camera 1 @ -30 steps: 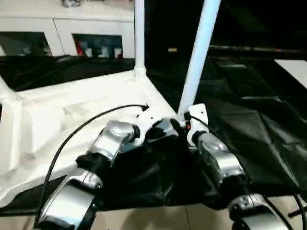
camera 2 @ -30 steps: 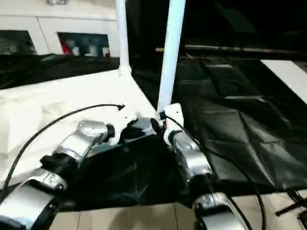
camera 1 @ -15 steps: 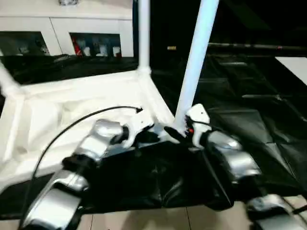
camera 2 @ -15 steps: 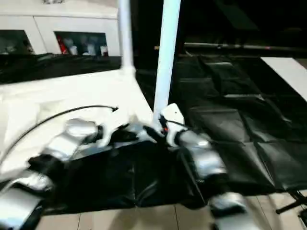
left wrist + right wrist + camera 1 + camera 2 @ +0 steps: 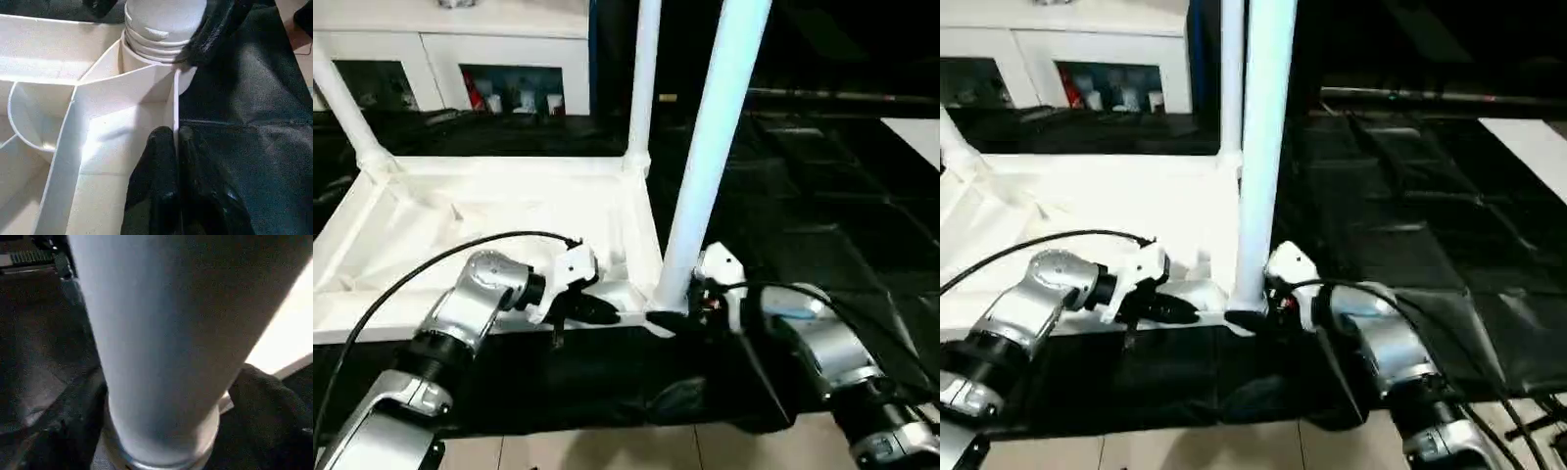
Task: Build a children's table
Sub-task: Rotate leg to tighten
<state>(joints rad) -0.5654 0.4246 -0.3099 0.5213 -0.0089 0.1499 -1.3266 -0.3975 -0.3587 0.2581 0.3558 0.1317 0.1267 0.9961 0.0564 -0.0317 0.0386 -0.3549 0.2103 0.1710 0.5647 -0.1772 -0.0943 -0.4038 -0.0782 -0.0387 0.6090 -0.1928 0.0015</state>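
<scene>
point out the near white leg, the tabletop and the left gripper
near white tubular plastic leg (image 5: pixel 710 166), left eye view, mid-shaft
white ribbed plastic tabletop (image 5: pixel 460 211), left eye view, underside panel
left gripper (image 5: pixel 175 139), left wrist view, fingertips at rim

A white glass-door cabinet stands behind the black-draped table; pale floor.

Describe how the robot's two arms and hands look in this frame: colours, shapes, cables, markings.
Both forearms are rounded silver shells joined by black segments. A thin black cable arcs over the left arm; another loops along the right arm. Each wrist carries a white block, the right one with a small red spot. The left hand and the right hand have black fingers.
</scene>
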